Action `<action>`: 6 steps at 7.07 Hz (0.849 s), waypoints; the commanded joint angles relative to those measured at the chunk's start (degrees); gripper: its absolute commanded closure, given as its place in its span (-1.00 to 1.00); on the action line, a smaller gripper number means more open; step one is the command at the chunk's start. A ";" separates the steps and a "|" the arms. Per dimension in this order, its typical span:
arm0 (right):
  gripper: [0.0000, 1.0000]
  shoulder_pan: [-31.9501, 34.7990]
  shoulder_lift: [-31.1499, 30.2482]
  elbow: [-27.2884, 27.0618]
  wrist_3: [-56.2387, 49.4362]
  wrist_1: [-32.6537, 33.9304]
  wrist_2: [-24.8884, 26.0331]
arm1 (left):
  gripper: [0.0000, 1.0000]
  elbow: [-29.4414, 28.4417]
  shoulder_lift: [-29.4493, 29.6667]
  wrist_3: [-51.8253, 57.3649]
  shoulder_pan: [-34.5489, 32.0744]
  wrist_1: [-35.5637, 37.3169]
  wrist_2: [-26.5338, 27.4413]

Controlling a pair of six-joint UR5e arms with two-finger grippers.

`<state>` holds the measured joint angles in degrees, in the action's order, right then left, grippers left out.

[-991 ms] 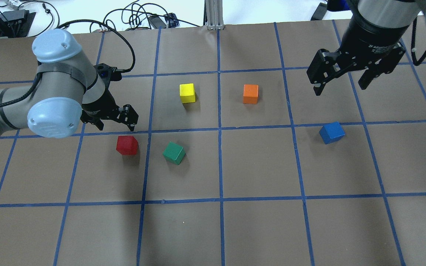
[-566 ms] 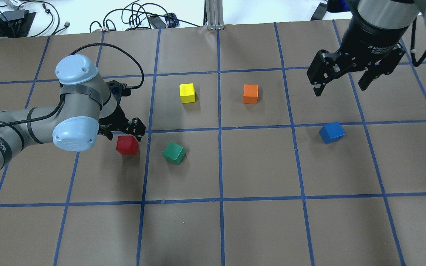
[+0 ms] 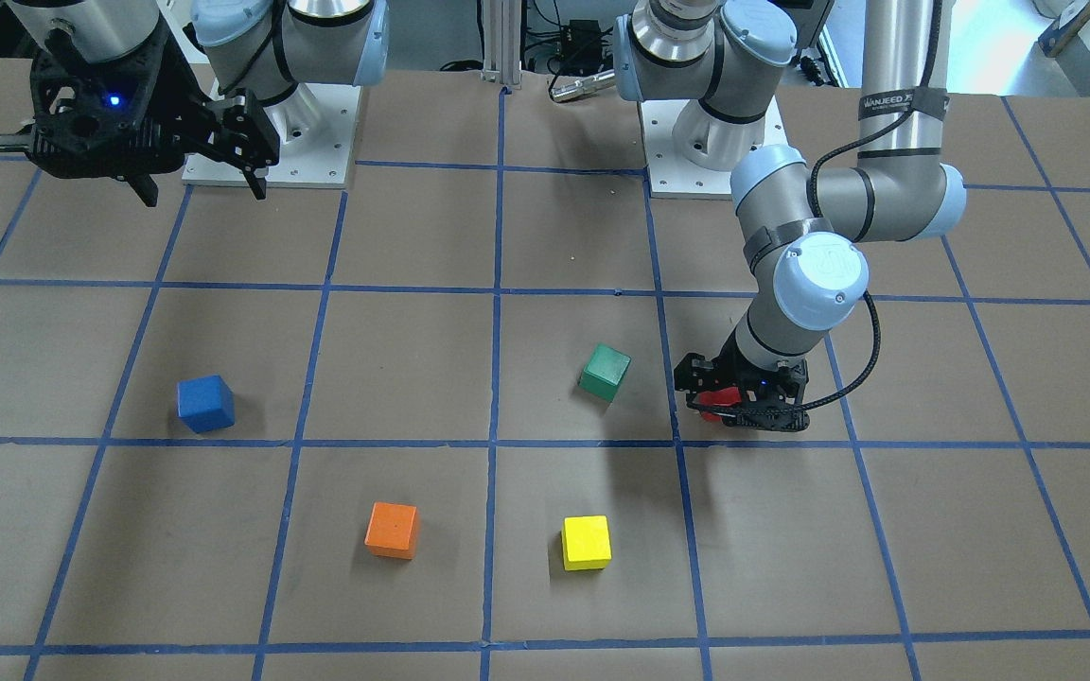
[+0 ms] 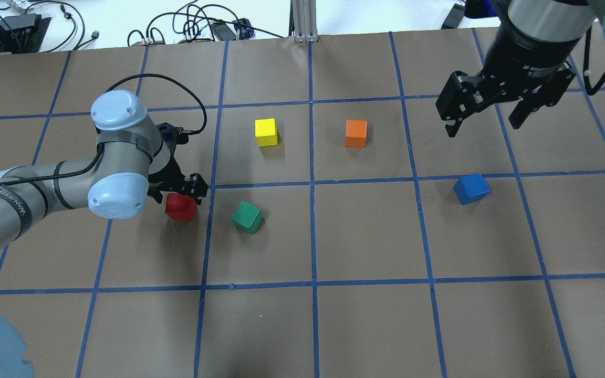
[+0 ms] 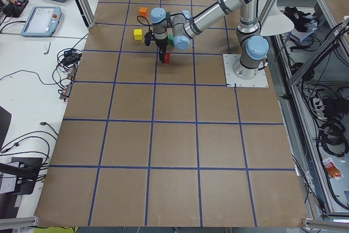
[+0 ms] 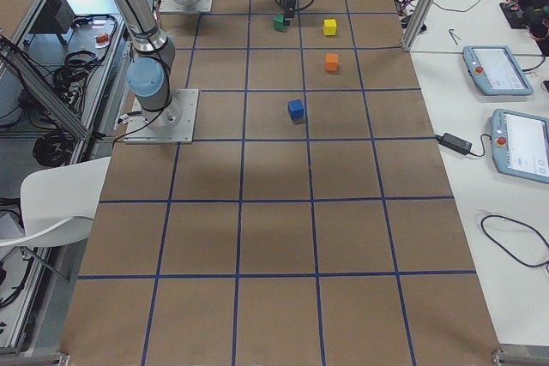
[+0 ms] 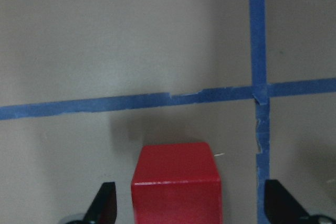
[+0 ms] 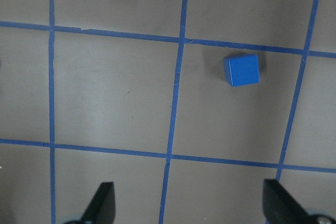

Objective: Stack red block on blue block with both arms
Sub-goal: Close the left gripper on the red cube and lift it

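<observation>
- Room shows on both sides of the red block [image 7: 177, 184] in the left wrist view. The left gripper [image 7: 191, 203] straddles it with its fingers spread. A strip of bare table lies between each finger and the block's side faces, wider on the view's right, so nothing is held.
- From overhead, the red block [image 4: 180, 207] sits flat near the far right corner of its grid square. Blue tape lines [image 4: 208, 185] cross just beyond that corner.
- The left gripper [image 4: 176, 195] is low over the block; how near its fingertips come to the table [image 4: 365, 236] is hard to judge from these angles.
- The green block [image 4: 247, 217] lies turned at an angle in the next square, across one tape line, near the red block but apart from it.
- The yellow block [image 4: 266, 132] and orange block [image 4: 356, 133] stand farther from the robot, well apart from each other.
- The right gripper [image 4: 483, 125] hangs high above the table, spread wide and holding nothing.
- The blue block [image 4: 471, 188] rests alone, slightly rotated, just on the robot's side of a tape line. Bare table surrounds it, and it is well apart from the red block.
- In the right wrist view the blue block [image 8: 241, 70] lies ahead of the fingers and off towards the right one, not between them.
</observation>
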<state>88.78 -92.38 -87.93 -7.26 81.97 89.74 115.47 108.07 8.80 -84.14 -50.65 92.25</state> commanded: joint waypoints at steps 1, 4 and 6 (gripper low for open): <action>-1.00 -0.10 0.01 0.04 -0.03 0.03 0.00 | 0.68 0.02 0.22 -2.03 0.03 -0.32 0.13; -1.00 -0.10 0.01 0.04 -0.03 0.03 0.00 | 1.00 -3.29 -2.41 -5.08 -1.02 -3.99 -0.40; -1.00 -0.10 0.01 0.04 -0.03 0.03 0.09 | 1.00 -13.81 -2.07 -13.06 -5.82 -16.88 -4.68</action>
<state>88.70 -92.37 -87.89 -7.29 82.00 89.79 107.53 105.99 0.59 -86.65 -60.84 90.20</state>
